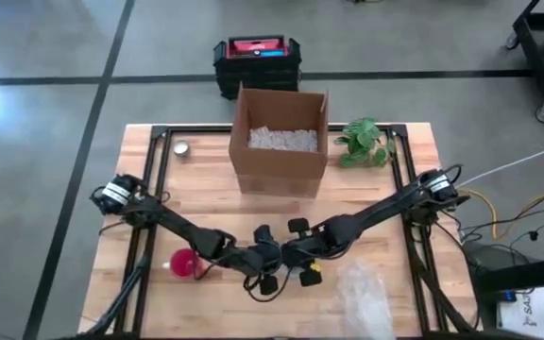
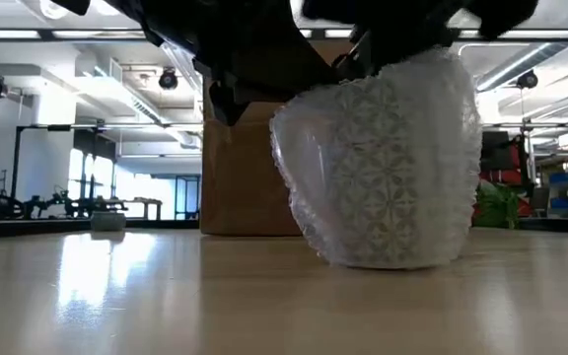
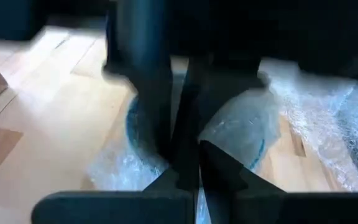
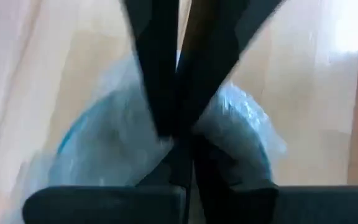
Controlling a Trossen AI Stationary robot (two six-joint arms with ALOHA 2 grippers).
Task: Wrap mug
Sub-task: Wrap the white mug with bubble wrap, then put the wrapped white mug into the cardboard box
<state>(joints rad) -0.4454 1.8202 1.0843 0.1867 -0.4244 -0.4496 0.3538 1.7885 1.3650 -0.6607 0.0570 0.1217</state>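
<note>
Near the front middle of the table (image 1: pixel 159 170), seen from above, the left gripper (image 1: pixel 264 257) and right gripper (image 1: pixel 289 253) meet almost touching, hiding the mug beneath them. At 9 o'clock of that spot lies a red object (image 1: pixel 184 263), just beside the left arm. At 4 o'clock a loose sheet of bubble wrap (image 1: pixel 365 295) lies near the front edge. At 12 o'clock stands an open cardboard box (image 1: pixel 280 140) with white filler, well apart; a green plant (image 1: pixel 364 142) is at 1 o'clock and a small round tin (image 1: pixel 181 147) at 11 o'clock. Bare wood stays open between box and grippers.

From table height, the mug (image 2: pixel 388 163), patterned and covered in bubble wrap, stands on the wood, with dark arm parts just above it and the box right behind. The tin shows far off at 9 o'clock, with clear tabletop all around the base.

From the left wrist, the left gripper's fingers (image 3: pixel 194 158) are clenched together over the wrapped mug, a blue rim visible through the plastic.

From the right wrist, the right gripper's fingers (image 4: pixel 188 155) look pressed tight too, over the wrapped mug; what they pinch, I cannot tell.
</note>
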